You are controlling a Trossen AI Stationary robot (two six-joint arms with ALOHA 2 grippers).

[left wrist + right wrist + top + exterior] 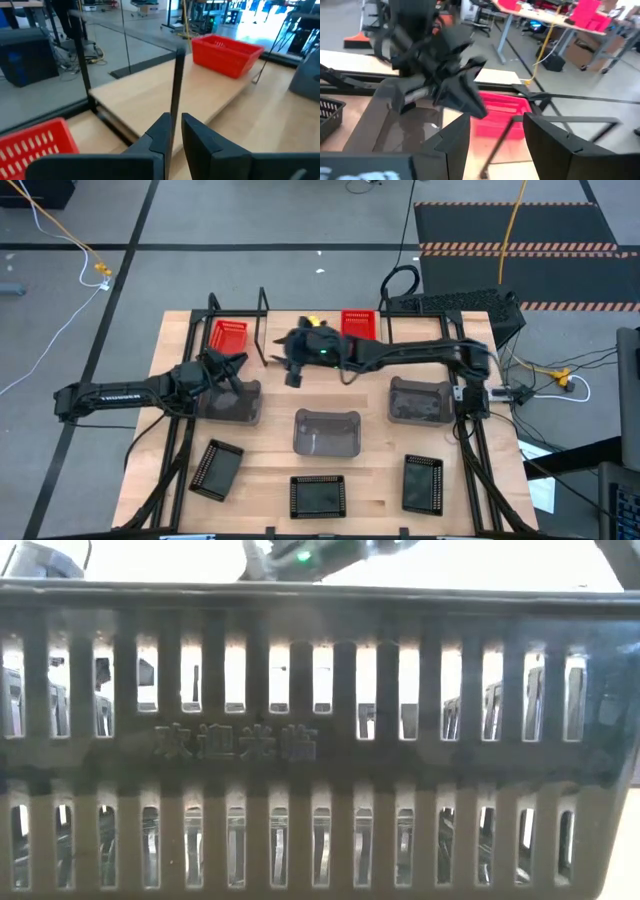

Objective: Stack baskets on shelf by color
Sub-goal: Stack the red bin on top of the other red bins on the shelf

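From above, the right gripper (294,370) hung over the shelf (285,340), its fingers spread and nothing between them. One red basket (228,335) sat on the table to its left, another red basket (358,324) behind its wrist. The left gripper (232,368) hovered just before the first red basket, fingers nearly together, over a grey basket (232,402). Two more grey baskets (326,431) (420,400) and three black baskets (217,468) (318,495) (422,482) lay nearer the front edge.

At table height, a slotted basket wall (320,740) filled almost everything.

Past the left gripper's narrow fingers (162,135), a black shelf upright (175,95) stood close, a red basket (225,52) beyond it on the board.

Past the right gripper's wide fingers (457,135), a red basket (497,117) sat just ahead, the left gripper (465,90) above a grey basket (395,125).
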